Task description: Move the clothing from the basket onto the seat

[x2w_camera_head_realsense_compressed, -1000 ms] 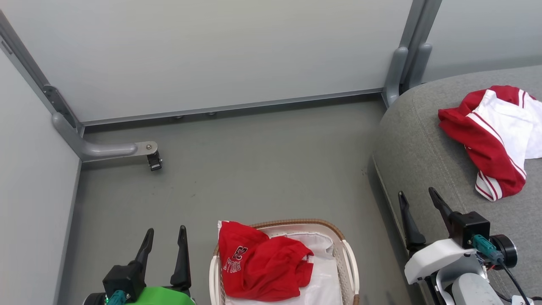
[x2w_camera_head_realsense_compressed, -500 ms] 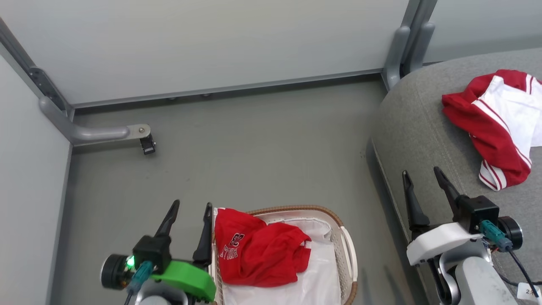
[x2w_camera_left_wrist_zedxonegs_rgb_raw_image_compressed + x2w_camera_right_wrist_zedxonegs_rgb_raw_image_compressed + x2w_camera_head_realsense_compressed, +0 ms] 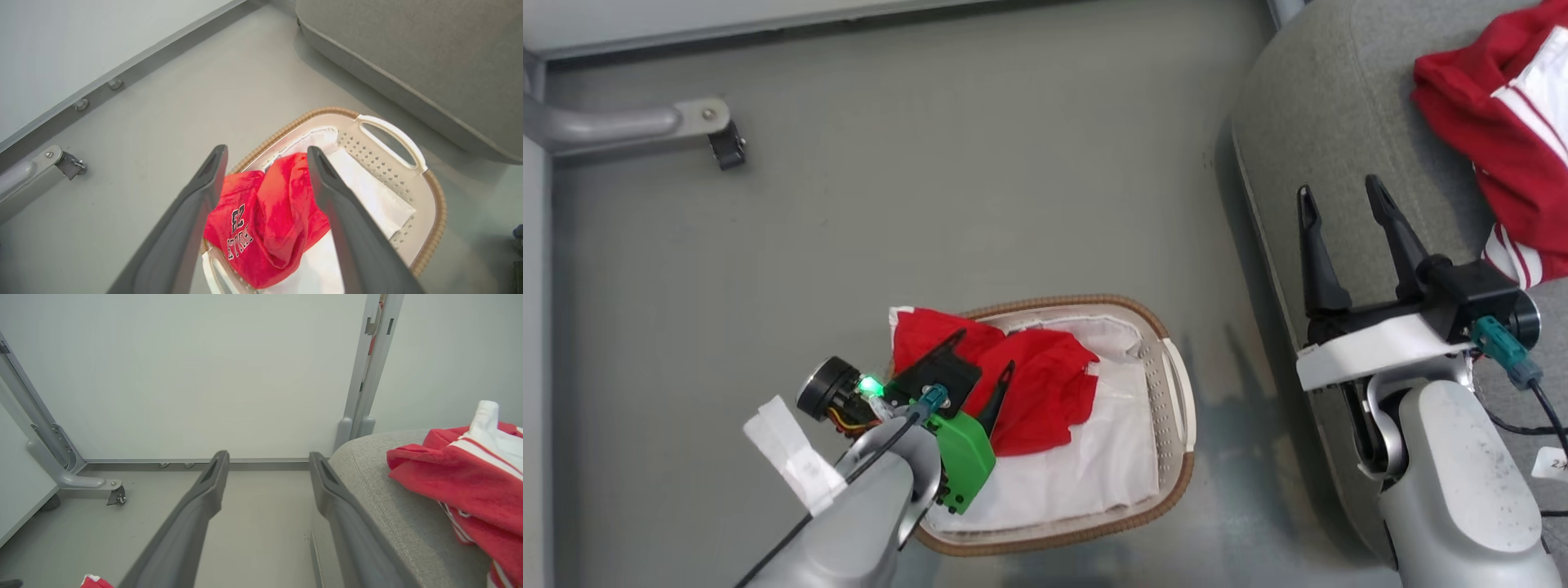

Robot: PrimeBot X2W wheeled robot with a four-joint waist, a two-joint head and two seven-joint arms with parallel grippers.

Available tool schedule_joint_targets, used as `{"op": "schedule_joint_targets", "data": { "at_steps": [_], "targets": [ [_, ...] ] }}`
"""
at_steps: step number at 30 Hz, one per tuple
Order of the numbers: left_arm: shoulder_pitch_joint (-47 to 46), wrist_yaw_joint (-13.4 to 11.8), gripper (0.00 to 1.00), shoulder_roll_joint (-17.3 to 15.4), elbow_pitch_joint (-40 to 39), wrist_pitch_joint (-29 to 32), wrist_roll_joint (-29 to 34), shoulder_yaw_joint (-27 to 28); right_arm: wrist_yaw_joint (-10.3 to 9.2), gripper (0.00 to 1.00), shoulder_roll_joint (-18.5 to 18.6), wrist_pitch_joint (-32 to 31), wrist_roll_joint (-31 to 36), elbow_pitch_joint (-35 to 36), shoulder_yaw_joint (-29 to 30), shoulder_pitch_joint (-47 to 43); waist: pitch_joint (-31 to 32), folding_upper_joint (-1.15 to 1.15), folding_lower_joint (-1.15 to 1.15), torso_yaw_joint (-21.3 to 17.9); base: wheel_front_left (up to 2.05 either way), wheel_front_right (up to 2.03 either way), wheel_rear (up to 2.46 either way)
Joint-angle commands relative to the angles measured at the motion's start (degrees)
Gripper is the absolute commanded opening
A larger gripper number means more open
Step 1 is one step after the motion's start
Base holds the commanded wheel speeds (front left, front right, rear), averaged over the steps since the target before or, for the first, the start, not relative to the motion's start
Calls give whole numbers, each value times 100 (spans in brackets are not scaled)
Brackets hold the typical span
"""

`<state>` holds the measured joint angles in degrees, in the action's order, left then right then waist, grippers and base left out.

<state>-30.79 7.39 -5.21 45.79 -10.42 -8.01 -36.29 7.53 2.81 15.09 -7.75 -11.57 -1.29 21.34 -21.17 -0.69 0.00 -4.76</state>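
L gripper [image 3: 987,348]: fingers wide apart, nothing betw. them. Over basket's left end, pointing down into it.
R gripper [image 3: 1339,186]: fingers wide apart, empty. Over seat's near edge, well apart from basket.
basket [image 3: 1094,300]: on floor [image 3: 931,204], betw. the two arms, near seat's front. Long axis runs handle to handle, approx. across head view.
jersey [image 3: 1045,384]: crumpled in basket's left/far end, "23" print showing, one corner draped over the rim. Rest of liner [image 3: 1094,474] bare.
red-white garment [image 3: 1486,122]: lying on seat [image 3: 1339,98], partly cut off by the edge of the view.
key relation: jersey [image 3: 278,216] lies straight ahead of L gripper. In L wrist view the heap sits betw. the two finger lines, beyond the tips.
contact w/ cloth: none; tips look well above it.
heap axis: main fold runs approx. along the fingers, so closing should pinch across it (judgement).
nearer arm: L, by far. R is on the seat side.
way to go: seat lies to the right of basket, so the carry crosses over the basket's right handle (judgement).
risk: liner may get pinched w/ the jersey if tips go deep.
count, garments: 2 (1 in basket, 1 on seat).
count, others: basket 1, liner 1, seat 1, grippers 2.
progress: approx. half, 1 piece left (judgement).
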Motion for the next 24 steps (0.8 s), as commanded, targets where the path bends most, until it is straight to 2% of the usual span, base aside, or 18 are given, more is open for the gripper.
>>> {"op": "schedule_joint_targets", "data": {
  "at_steps": [1, 7, 14, 24],
  "targets": [
    [-316, 12, 100, -117, 164, 27, -91, -160, -8, 100, 18, 12, -60, 69, -23, 156, -1080, 69, 0, -539, 0, 0, 0],
    [-977, 14, 100, -285, 945, 90, -317, -963, -8, 100, 13, 12, -240, 321, -46, 500, -1838, 69, 0, -860, 0, 0, 0],
    [-1458, 14, 100, -395, 1554, 181, -616, -1669, -8, 100, 10, 12, -459, 422, -131, 769, -2410, 69, 0, -1101, 0, 0, 0],
    [-1823, 15, 100, -523, 2175, 197, -1108, -1938, -8, 100, 13, 12, -690, 515, -412, 1086, -2795, 69, 0, -1263, 0, 0, 0]
  ]
}}
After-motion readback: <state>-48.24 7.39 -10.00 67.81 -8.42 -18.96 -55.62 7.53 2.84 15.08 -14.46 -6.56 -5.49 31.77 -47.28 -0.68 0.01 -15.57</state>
